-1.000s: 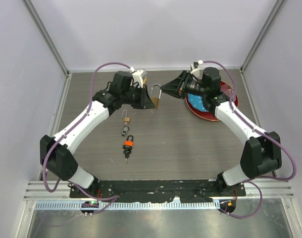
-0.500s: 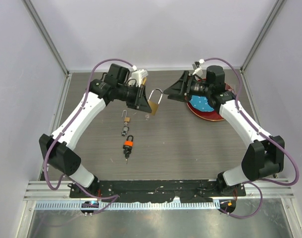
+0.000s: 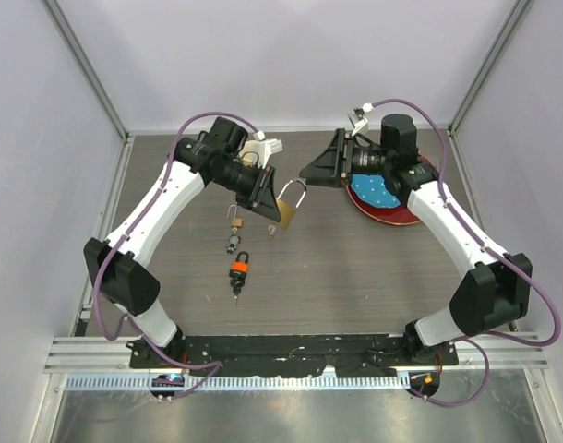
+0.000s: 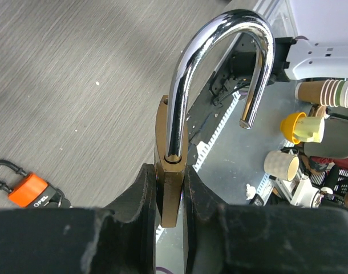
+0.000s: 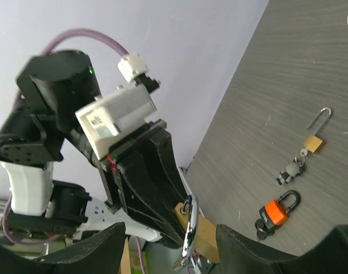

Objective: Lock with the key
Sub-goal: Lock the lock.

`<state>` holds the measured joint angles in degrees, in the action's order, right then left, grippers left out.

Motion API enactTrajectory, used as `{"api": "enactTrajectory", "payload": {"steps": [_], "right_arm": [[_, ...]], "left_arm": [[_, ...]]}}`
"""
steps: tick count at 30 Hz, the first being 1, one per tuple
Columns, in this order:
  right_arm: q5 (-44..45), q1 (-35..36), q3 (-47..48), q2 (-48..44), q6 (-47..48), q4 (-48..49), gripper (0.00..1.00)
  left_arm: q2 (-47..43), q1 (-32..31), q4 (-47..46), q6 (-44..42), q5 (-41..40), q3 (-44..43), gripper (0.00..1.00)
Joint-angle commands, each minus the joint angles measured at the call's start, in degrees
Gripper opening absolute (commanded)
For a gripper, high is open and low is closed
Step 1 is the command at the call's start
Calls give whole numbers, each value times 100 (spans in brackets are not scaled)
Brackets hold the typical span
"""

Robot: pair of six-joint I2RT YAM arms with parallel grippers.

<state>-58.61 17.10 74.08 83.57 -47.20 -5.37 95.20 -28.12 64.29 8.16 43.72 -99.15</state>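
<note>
Left claw (image 4: 171, 197) clenched on the body of a large brass padlock (image 4: 169, 171), chrome shackle swung open, held over the far middle of the grey wood-grain tabletop (image 3: 355, 277). Right claw (image 3: 309, 169) released, jaws wide, near the shackle and not touching it. Behind it, one round red plate (image 3: 420, 212) at the far right corner. Padlocks: three. Small brass padlock (image 3: 234, 221) and orange-cased padlock (image 3: 240, 269) lie left of centre. Bare tabletop runs from there to the near and right edges.

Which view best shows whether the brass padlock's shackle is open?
Left wrist: the shackle fills the frame, its free end clear of the brass padlock clamped in the left claw. The top view shows it small; the right wrist sees it edge-on, low in frame.
</note>
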Motion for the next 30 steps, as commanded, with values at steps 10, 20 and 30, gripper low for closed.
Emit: {"api": "enactTrajectory", "payload": {"steps": [10,20,30], "right_arm": [[34,671,827,485,1248,-1441,47],[-19,795,379,424,426,-423,24],[60,786,-184,266,-984,1565,2]], "left_arm": [[-28,-88,-251,98,822,-482,0],[-71,-97,-294,142,919,-508,0],[-45,-88,-356,133,980,-526,0]]}}
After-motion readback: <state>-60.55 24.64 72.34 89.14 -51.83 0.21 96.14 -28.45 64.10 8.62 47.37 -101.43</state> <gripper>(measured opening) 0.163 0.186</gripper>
